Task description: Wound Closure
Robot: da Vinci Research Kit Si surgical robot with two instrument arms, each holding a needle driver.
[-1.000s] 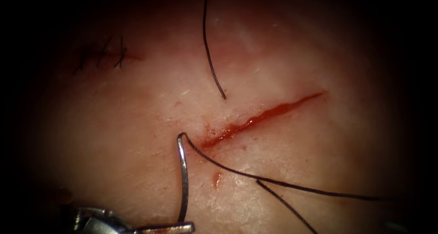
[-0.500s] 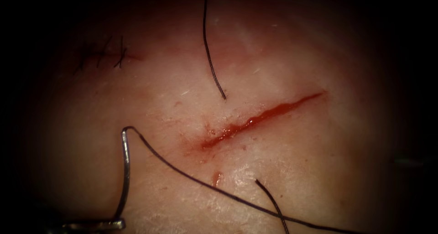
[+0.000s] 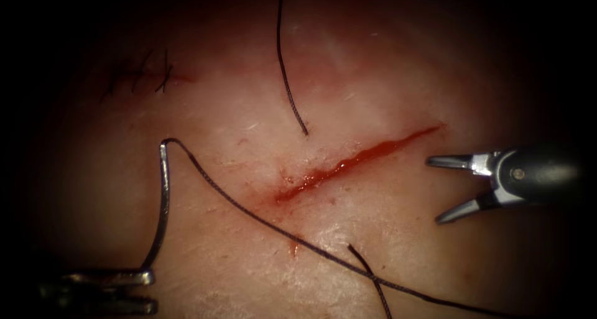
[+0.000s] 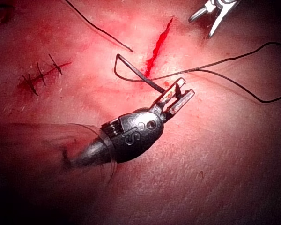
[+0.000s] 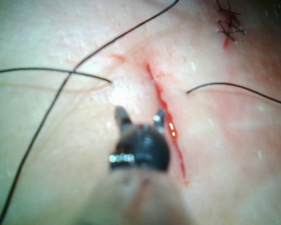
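The cut (image 3: 348,163) runs slantwise across the tissue (image 3: 398,257), lined with red fluid. My left tool (image 3: 149,288) sits low on the left, shut on the curved needle (image 3: 165,201) near its pointed end. The needle stands free above the tissue, left of the cut, with its tail up. From that tail the thread (image 3: 261,222) crosses below the cut's lower end toward the lower right. The left wrist view shows the same grip: jaws (image 4: 183,90) on the needle (image 4: 136,69). My right tool (image 3: 434,191) hovers right of the cut, open and holding nothing, as the right wrist view confirms (image 5: 139,115).
Two loose cut ends of thread lie on the tissue: one (image 3: 286,76) comes down from the top above the cut, and one (image 3: 370,275) lies below the cut, crossing the main thread. An older stitched cut (image 3: 143,76) sits at the upper left.
My left tool has carried the needle away from the cut's lower end, leftward then upward, drawing the thread along. My right tool has come in from the right with its jaws open.
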